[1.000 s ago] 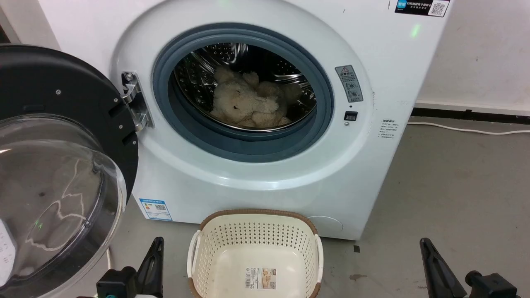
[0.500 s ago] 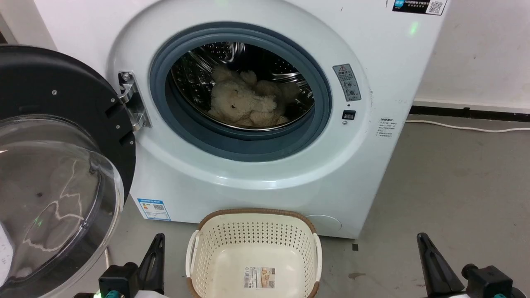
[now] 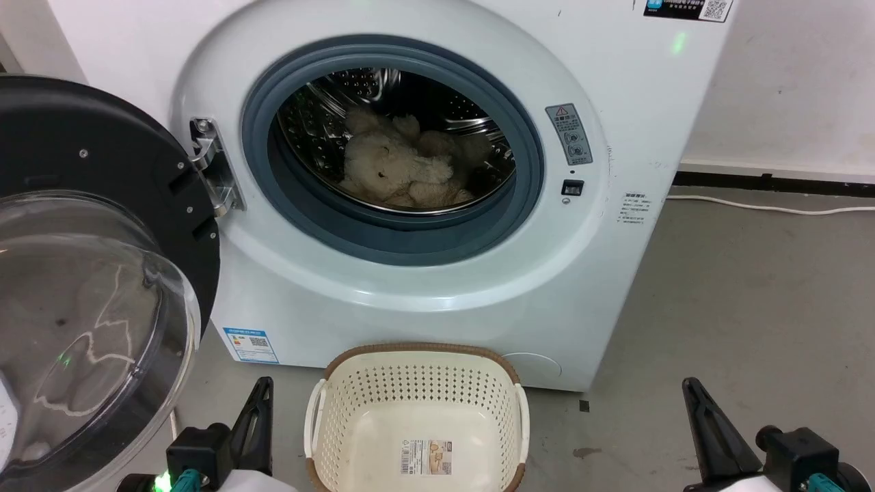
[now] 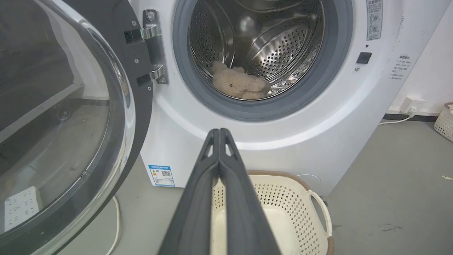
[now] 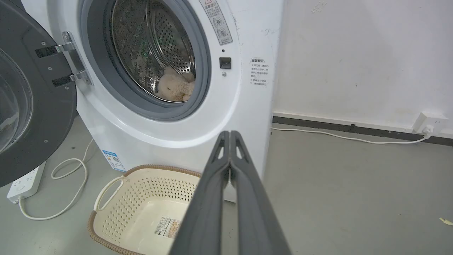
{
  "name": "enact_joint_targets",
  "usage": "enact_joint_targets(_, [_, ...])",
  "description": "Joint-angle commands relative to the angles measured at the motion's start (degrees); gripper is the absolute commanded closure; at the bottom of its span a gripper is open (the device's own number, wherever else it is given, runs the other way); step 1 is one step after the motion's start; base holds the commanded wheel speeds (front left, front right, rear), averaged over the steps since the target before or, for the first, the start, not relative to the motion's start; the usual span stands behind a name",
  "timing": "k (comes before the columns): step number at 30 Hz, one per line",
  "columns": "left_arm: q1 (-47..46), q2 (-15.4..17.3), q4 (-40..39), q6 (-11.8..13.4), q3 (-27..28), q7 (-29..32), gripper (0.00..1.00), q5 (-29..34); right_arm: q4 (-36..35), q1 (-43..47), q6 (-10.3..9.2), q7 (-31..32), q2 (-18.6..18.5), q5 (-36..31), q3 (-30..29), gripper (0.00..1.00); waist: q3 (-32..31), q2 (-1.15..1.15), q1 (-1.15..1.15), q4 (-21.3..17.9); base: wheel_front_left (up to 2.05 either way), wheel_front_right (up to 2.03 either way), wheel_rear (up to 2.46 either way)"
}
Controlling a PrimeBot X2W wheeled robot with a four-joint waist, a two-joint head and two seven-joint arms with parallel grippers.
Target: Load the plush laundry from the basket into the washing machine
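Far left: black-rimmed clear domed door (image 3: 96,287) hangs wide open on its steel hinge (image 3: 208,167), so the mouth is unobstructed and either arm has room. Next, left gripper (image 4: 219,134) sits low, just off the left side of the basket. Its wrist view shows the two long dark fingers pressed together tip to tip with nothing between them, so parked, not carrying. Centre: large white front-loading washing machine (image 3: 424,294). The fluffy beige-cream teddy-bear plush (image 3: 389,167) lies slumped at the bottom of the shiny perforated steel drum (image 3: 321,116), well behind the grey rubber ring (image 3: 396,242). I see no limb draped over the lip, so I judge the door could close without pinching it. Below that, the small cream perforated plastic basket with brown woven-look rim (image 3: 417,350) stands on the grey floor (image 3: 738,307) just in front of the washer, under the opening, which gives a short lift path. There's nothing in it, and the bare bottom shows its sticker (image 3: 427,456). Right gripper (image 5: 230,134) is low, right of the basket and well apart from it, fingers closed on each other, also empty. Both grippers sit back from the opening and clear of the door's arc. My read: loading is done, and if anything is left it's the door, best taken by the left arm since it's nearest
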Motion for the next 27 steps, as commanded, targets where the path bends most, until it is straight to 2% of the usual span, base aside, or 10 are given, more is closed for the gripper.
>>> enact_joint_targets(1, [-0.8,-0.3,-0.4,0.3,0.3,0.4,1.0,0.6,-0.3,-1.0,0.02,0.3,0.0,-0.3,0.1,1.0,0.0,0.0,0.0,0.0,0.0,0.0,0.0])
enact_joint_targets(27, [-1.9,-1.4,-2.3,0.5,1.2,3.5,1.0,3.2,-0.7,-3.1,0.03,3.4,0.0,-1.9,0.3,1.0,0.4,0.0,0.0,-0.7,0.0,0.0,0.0])
